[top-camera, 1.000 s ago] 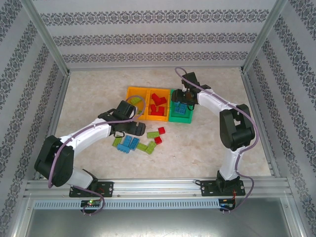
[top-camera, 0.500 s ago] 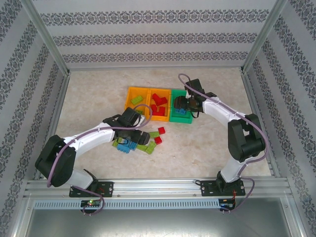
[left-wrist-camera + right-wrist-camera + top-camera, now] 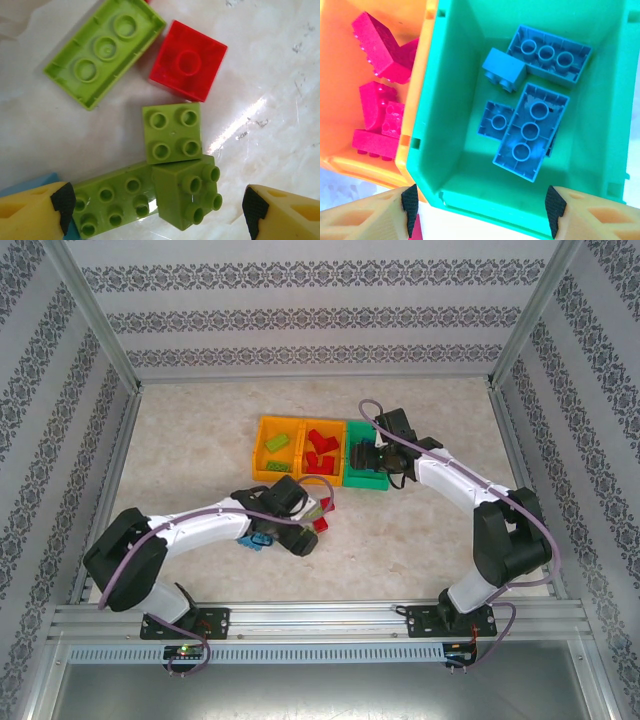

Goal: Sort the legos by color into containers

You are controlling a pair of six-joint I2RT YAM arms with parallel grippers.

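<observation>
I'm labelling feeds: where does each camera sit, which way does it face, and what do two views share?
Top: above, behind the left arm and right arm, looking down at the table.
Left wrist: faces down at loose bricks; left end effector open.
Right wrist: faces down into the green bin; right end effector open.
Shared: top view shows that bin too.

The left gripper stands wide open, its yellow fingers on either side of a tipped green square brick that touches a studded long green brick. Just beyond lies a flat green square brick, studs up. Farther off on the pale tabletop, a red brick and an upturned long green brick lie hollow side up.
</observation>
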